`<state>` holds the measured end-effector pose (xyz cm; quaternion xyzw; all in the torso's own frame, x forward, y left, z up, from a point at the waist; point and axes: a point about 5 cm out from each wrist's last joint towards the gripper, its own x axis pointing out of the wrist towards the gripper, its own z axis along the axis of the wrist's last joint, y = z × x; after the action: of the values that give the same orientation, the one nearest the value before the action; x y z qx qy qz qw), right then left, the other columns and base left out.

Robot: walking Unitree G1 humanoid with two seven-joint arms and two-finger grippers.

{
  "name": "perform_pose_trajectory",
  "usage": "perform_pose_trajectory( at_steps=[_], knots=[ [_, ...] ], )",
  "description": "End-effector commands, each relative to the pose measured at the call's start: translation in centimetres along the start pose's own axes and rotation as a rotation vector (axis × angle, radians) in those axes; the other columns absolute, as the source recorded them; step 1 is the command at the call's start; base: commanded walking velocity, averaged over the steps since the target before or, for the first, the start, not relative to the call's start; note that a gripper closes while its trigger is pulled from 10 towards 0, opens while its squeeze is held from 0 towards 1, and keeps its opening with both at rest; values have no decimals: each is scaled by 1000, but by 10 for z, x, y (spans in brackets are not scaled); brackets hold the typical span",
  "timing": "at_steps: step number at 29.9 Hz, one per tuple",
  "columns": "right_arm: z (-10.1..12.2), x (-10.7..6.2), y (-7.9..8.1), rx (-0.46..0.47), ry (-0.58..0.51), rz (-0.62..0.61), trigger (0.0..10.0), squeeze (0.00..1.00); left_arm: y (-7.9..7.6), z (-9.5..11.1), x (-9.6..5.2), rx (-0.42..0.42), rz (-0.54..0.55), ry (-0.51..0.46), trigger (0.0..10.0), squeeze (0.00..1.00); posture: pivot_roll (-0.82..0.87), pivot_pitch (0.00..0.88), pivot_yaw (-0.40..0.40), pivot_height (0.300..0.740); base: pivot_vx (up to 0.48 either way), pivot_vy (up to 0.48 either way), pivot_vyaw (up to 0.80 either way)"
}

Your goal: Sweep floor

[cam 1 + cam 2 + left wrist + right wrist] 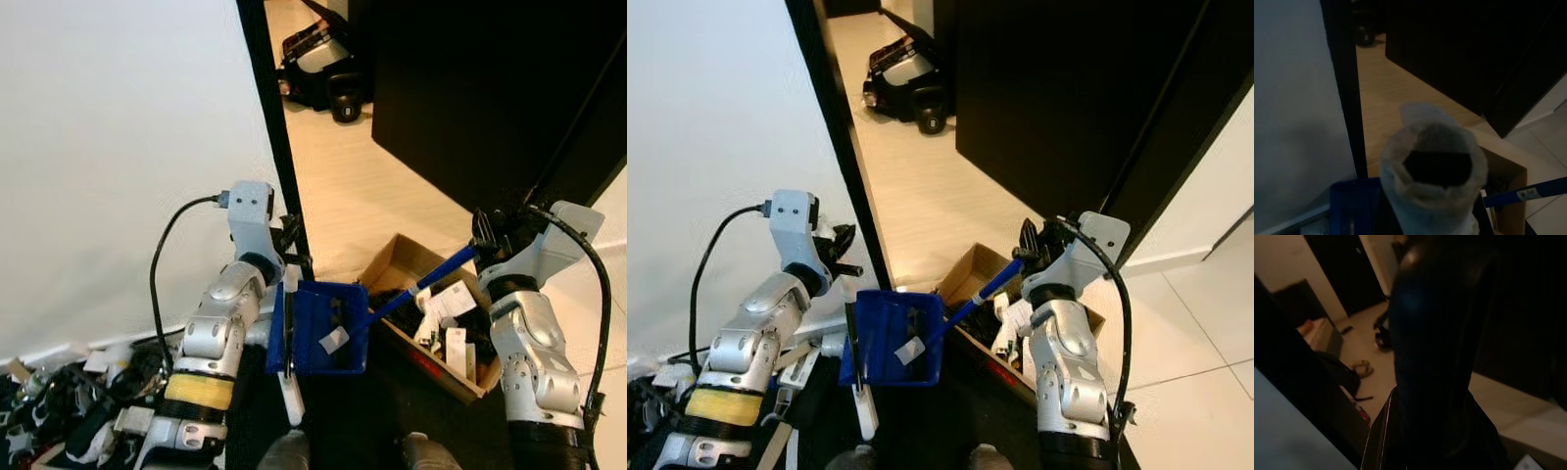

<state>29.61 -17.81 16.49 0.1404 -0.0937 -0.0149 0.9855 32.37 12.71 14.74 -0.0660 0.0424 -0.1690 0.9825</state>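
A blue dustpan (318,330) hangs low between the arms, a paper scrap inside it. The left gripper (286,245) is closed on a separate white handle (291,387). The right gripper (487,240) is closed around the dustpan's long blue handle. A cardboard box (397,257) of clutter lies beneath, partly hidden. The right wrist view is nearly black.
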Motion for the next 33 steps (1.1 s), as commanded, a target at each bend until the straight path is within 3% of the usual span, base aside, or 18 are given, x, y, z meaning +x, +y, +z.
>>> perform_pose_trajectory(
  at_steps=[1,3,4,5,17,20,22,23,25,26,29,33],
  knots=[
    [25,5,13,40,-104,68,10000,0,1,6,0,11,10,-27,10000,0,24,110,96,740,0,0,0],
    [35,8,12,36,-137,63,10000,0,2,6,0,11,11,-26,10000,0,25,110,97,740,0,0,0],
    [59,17,-3,-2,-220,-11,10000,0,2,5,0,11,10,-24,10000,0,21,108,99,740,0,0,0],
    [66,20,-9,-17,-244,-40,10000,0,1,5,0,11,9,-24,10000,0,21,108,99,740,0,0,0],
    [98,48,-37,-184,-341,-156,10000,0,1,5,2,15,9,-22,10000,0,36,98,100,740,0,0,0],
    [106,53,-38,-200,-373,-164,10000,0,2,6,2,15,10,-23,10000,0,38,97,101,740,0,0,0],
    [129,64,-39,-255,-462,-179,10000,0,2,6,2,17,11,-24,10000,0,47,94,99,740,0,0,0],
    [129,64,-39,-255,-462,-179,10000,0,2,6,2,17,11,-24,10000,0,47,94,99,740,0,0,0],
    [152,75,-34,-323,-550,-161,10000,0,3,6,2,18,14,-26,10000,0,54,91,96,740,0,0,0],
    [152,75,-34,-323,-550,-161,10000,0,3,6,2,18,14,-26,10000,0,54,91,96,740,0,0,0],
    [169,88,-19,-474,-603,-101,10000,0,4,6,0,20,18,-28,10000,0,64,88,90,740,0,0,0],
    [174,93,-11,-536,-624,-65,10000,0,5,6,-1,20,21,-29,10000,0,67,87,87,740,0,0,0]
  ],
)
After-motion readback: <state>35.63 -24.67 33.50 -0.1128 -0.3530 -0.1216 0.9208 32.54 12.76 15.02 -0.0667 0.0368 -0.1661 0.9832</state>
